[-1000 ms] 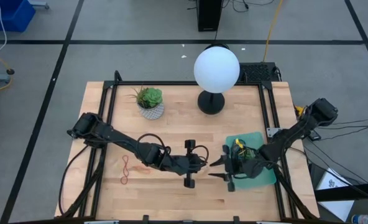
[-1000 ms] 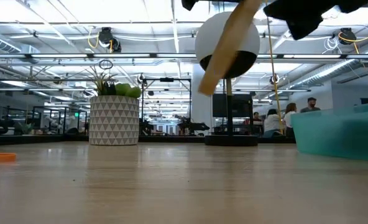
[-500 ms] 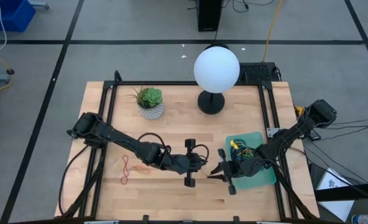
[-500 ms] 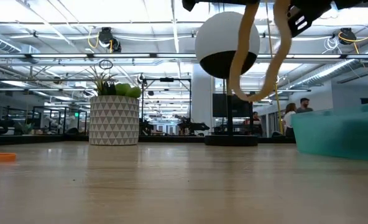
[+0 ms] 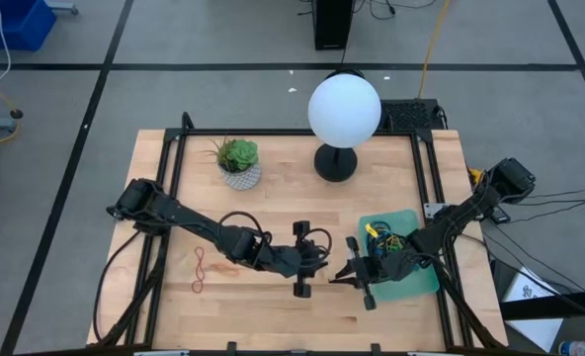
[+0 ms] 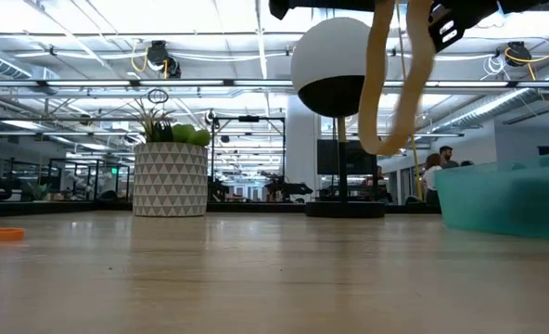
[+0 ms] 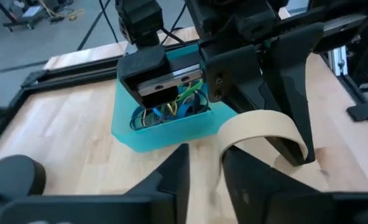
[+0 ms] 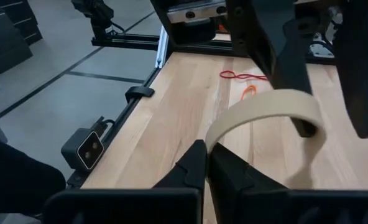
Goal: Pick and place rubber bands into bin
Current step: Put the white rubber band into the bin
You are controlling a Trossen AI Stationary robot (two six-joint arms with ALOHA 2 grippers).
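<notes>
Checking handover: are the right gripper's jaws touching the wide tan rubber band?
Touching. The right wrist view shows the right gripper with jaws shut on one end of the wide tan rubber band.

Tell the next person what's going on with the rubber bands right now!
Right gripper: shut on the wide tan band, in the air beside the bin.
Left gripper: at the band's other end.
Done: several bands lie in the bin.
To do: drop the tan band in, then fetch the red and orange bands from the table's left side.
</notes>
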